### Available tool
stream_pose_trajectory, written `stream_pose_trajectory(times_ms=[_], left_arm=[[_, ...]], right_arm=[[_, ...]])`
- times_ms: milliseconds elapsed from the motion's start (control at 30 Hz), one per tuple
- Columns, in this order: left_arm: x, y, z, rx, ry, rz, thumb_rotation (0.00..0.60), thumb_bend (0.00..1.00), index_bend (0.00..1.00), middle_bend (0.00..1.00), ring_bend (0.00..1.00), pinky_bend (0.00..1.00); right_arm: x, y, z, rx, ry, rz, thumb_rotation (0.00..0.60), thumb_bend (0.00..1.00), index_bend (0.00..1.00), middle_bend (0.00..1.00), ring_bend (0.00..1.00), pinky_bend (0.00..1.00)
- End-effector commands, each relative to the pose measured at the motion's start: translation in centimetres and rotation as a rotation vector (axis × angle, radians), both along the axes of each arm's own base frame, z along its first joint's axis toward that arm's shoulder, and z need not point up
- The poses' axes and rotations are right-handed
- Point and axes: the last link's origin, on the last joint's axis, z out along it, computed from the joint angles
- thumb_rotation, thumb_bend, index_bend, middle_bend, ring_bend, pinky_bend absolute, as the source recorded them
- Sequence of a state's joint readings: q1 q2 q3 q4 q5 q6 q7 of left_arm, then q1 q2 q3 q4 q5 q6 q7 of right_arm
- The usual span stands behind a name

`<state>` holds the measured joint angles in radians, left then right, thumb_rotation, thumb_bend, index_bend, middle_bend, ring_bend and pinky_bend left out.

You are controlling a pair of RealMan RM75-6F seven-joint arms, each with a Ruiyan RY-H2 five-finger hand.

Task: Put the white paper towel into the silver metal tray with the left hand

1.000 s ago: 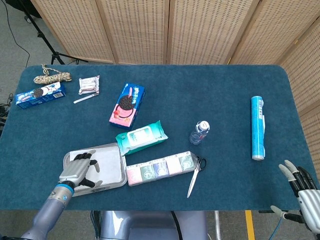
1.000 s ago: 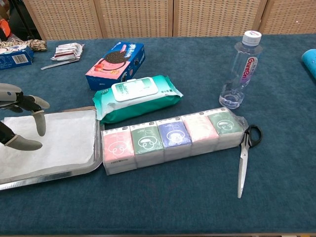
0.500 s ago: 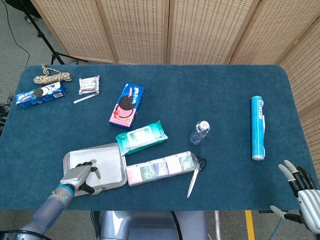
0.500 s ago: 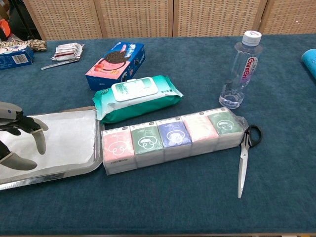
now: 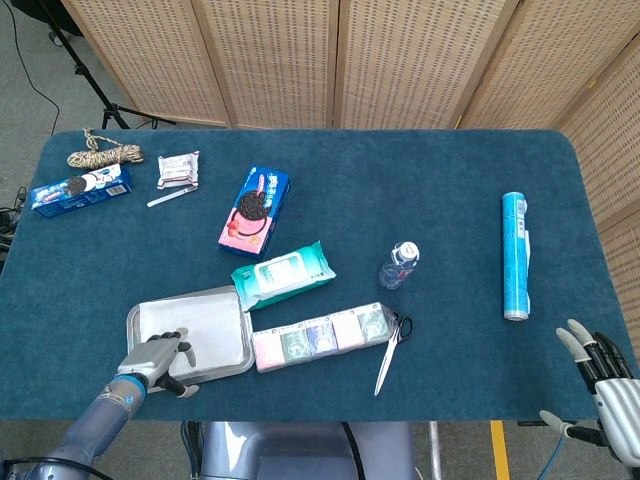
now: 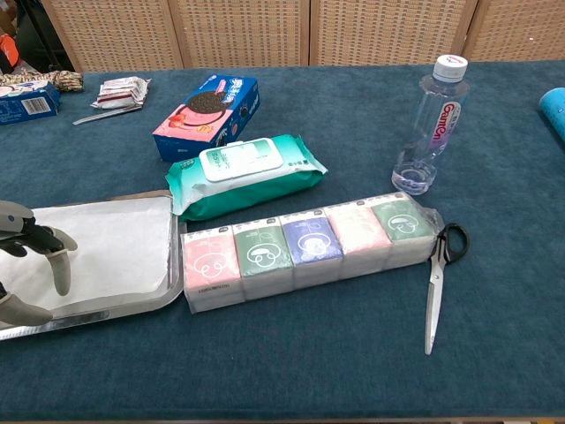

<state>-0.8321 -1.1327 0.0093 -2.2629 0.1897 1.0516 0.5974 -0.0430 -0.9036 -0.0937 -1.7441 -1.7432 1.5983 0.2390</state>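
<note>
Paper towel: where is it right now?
The white paper towel lies flat inside the silver metal tray at the table's near left in both views, beside the tissue multipack, with the left hand over its near edge.

Water bottle (image 6: 431, 124), well right of the left hand's fingers (image 6: 58, 265): label reads "GanTen" in red, running vertically. Printing on the cookie box (image 6: 207, 114), the wet-wipe pack (image 6: 243, 174) just beyond the fingers, the tissue multipack (image 6: 305, 247) to their right and the blue box (image 6: 26, 100) at the far left is too small to read.
</note>
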Motion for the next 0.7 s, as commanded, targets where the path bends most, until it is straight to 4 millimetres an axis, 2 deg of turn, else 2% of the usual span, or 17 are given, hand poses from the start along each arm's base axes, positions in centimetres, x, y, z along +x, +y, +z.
stream_pose_trajectory(times_ms=[33, 700], left_arm=[[0.07, -0.18, -0.16, -0.011, 0.002, -0.002, 0.463, 0.24, 0.4, 0.0, 0.02, 0.06], [0.27, -0.74, -0.81, -0.044, -0.004, -0.001, 0.466, 0.24, 0.4, 0.0, 0.03, 0.06]], right_arm=[[0.02, -0.01, 0.0, -0.001, 0.0, 0.001, 0.6, 0.0, 0.0, 0.0, 0.0, 0.0], [0.1, -0.08, -0.01, -0.005, -0.002, 0.002, 0.6, 0.0, 0.0, 0.0, 0.0, 0.0]])
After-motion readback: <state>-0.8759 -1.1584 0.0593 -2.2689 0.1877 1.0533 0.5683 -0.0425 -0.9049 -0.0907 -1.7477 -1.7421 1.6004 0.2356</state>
